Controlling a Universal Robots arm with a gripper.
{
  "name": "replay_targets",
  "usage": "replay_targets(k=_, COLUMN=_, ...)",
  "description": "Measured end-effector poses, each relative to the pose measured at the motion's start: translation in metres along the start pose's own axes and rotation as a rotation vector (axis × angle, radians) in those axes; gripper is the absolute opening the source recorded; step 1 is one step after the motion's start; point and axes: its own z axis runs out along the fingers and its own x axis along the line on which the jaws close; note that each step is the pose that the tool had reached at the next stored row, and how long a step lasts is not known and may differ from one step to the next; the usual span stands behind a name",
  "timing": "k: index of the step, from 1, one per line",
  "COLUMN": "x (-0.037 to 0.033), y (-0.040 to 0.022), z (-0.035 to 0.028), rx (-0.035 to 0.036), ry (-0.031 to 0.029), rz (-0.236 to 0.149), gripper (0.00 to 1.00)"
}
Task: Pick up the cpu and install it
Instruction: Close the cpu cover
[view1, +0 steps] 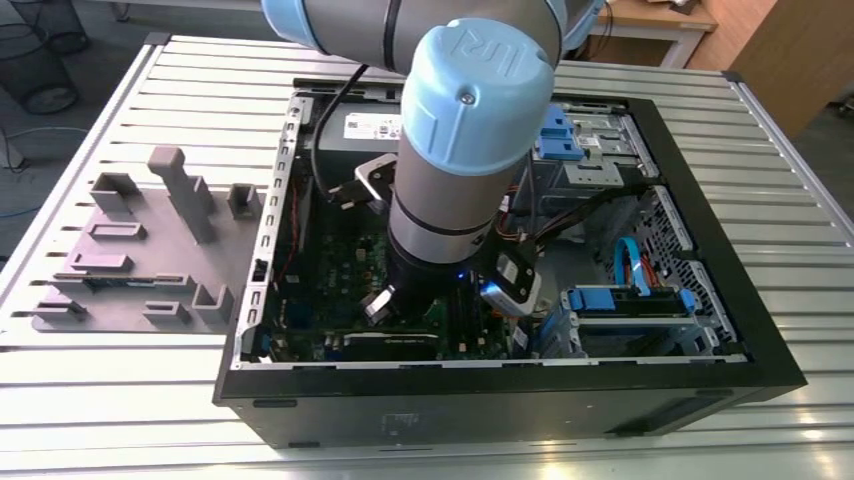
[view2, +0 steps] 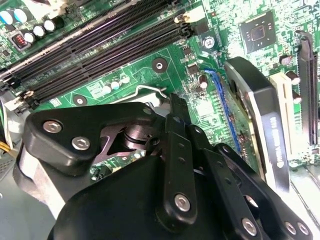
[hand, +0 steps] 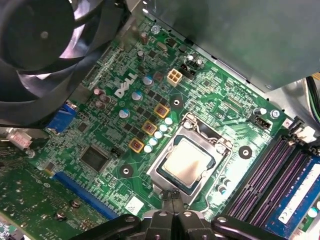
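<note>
Right now the cpu (hand: 189, 159) lies flat in its socket frame (hand: 170, 187) on the green motherboard (hand: 100, 160), in the first wrist view. It looks small, light and stiff, with a smooth metal top that could slip. Its underside is likely easy to hurt, so the thin side edges seem the best place to take hold. The pincer (hand: 172, 196) hangs just beside the socket frame's edge, fingers pressed together, holding nothing. Memory slots (hand: 280, 185) run nearby.
</note>
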Motion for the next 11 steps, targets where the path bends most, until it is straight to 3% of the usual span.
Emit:
replay_targets(k=5, x=-0.0012, y=0.0013, z=-0.0001, rx=0.0001, ry=0.0001, rz=0.001, gripper=0.11)
replay_targets(k=11, x=-0.0013, y=0.002, z=-0.0037, rx=-0.0052, ry=-0.0036, rz=0.001, gripper=0.11)
